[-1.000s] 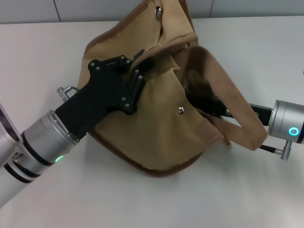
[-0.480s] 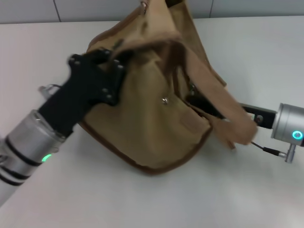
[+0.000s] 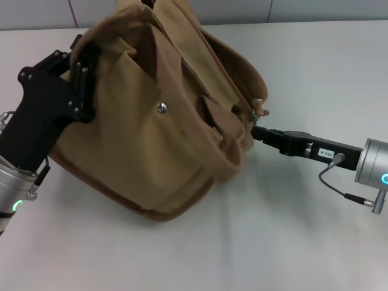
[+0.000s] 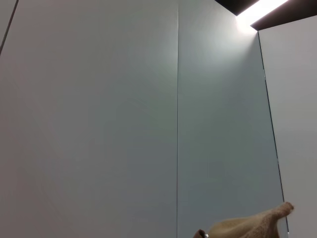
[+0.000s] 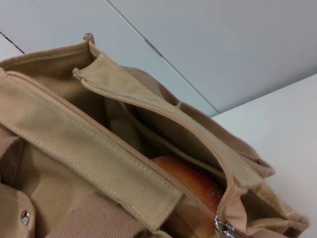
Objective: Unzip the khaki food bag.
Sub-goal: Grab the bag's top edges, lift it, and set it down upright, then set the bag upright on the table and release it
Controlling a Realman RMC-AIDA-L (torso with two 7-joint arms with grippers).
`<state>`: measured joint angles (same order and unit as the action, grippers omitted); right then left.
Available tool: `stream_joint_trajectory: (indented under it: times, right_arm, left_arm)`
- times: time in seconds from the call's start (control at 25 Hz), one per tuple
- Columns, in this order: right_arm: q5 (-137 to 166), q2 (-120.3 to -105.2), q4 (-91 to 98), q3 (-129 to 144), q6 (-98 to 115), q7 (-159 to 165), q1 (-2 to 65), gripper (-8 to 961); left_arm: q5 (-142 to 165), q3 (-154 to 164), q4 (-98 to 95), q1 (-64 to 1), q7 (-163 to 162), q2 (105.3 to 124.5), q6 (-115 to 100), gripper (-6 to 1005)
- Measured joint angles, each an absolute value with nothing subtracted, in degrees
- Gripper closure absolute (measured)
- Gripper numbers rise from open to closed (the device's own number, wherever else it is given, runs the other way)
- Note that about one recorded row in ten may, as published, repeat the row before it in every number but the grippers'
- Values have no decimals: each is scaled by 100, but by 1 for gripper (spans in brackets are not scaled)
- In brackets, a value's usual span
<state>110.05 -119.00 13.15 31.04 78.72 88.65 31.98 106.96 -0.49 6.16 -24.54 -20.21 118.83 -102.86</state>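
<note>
The khaki food bag (image 3: pixel 151 139) lies tilted on the white table, its snap pocket facing up. My left gripper (image 3: pixel 79 73) is clamped on the bag's left end, high on the side. At the bag's right end, my right gripper (image 3: pixel 256 130) comes in level, its narrow tips shut at the silver zipper pull (image 3: pixel 260 113). In the right wrist view the bag (image 5: pixel 99 148) gapes open along its zipper, with the pull (image 5: pixel 225 229) at the end of the track. An orange-brown food item (image 5: pixel 188 183) shows inside. A scrap of tan fabric (image 4: pixel 252 225) is visible in the left wrist view.
Bare white table (image 3: pixel 303 242) surrounds the bag in front and to the right. A grey panelled wall (image 3: pixel 315 9) runs along the table's far edge. A thin cable (image 3: pixel 339 182) loops under the right wrist.
My left gripper has hauled the bag leftward and turned it. The right gripper stayed near the right end, so the zipper has opened along the top and the handle no longer drapes over that arm.
</note>
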Motion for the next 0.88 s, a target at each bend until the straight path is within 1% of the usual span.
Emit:
stream_joint_trajectory:
  times: [0.32, 0.52, 0.68, 0.88]
  right_arm:
    - [11001, -11906, 1448, 2980, 7958, 8874, 3188, 874]
    - [10579, -11900, 1732, 2701, 8112, 7972, 2896, 843]
    - [10420, -11908, 1734, 2657, 7831, 7105, 2838, 695]
    - [10414, -11930, 1333, 2630, 7197, 5842, 3071, 524]
  left_arm:
    - [10717, -27, 610, -2428, -2025, 11900, -10263, 949]
    - [10721, -30, 612, -2405, -2026, 11895, -10256, 949]
    - [10722, -31, 610, -2400, -2028, 11896, -10248, 948]
    - [10723, -35, 636, -2411, -2030, 11902, -10213, 946]
